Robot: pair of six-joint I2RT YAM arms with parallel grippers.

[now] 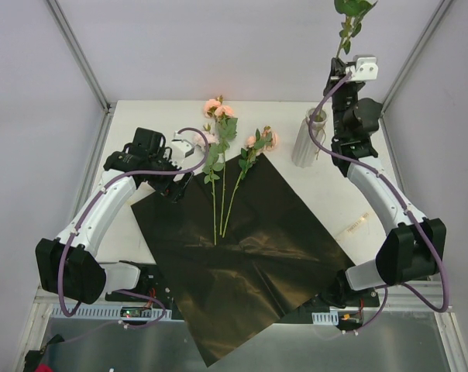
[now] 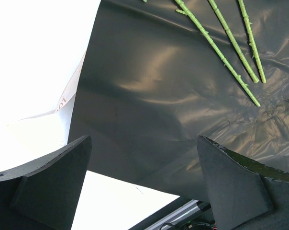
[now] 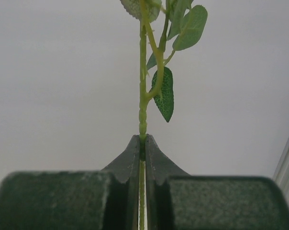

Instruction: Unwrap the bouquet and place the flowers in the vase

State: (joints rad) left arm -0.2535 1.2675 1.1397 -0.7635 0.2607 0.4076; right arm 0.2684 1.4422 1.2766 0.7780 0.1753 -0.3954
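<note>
1. The room is a booth with plain pale grey walls (image 1: 218, 46). Metal frame posts (image 1: 79, 54) run down to the back corners of a white table (image 1: 153, 116).
2. At the left, the left gripper (image 1: 180, 182) hangs low over the far-left edge of a black wrapping sheet (image 1: 249, 263). In the left wrist view, the left gripper (image 2: 144, 143) has its fingers spread wide with nothing between them. Below them is the glossy, creased black wrapping sheet (image 2: 149, 96) and a patch of bright white table (image 2: 39, 48).
3. The sheet lies flat and turned corner-on across the middle of the table. Its near corner hangs past the table's front edge.
4. Three peach-pink roses (image 1: 218, 108) lie side by side on the far part of the sheet. Their thin green stems (image 2: 221, 48) rest on the black, and their blooms and leaves lie beyond its far edge on the white surface.
5. Right of them, the vase (image 1: 307, 139) stands upright on bare table, well clear of the sheet.
6. Above the vase, the right gripper (image 1: 341, 68) is raised with its fingers pressed tight on a rose stem (image 1: 346, 31). The right wrist view shows the right gripper (image 3: 142, 141) pinching the rose stem (image 3: 143, 110) upright, with leaves above. Whether the stem's lower end reaches the vase mouth cannot be told.
7. A small cream strip (image 1: 356, 225) lies on the table near the right edge.
</note>
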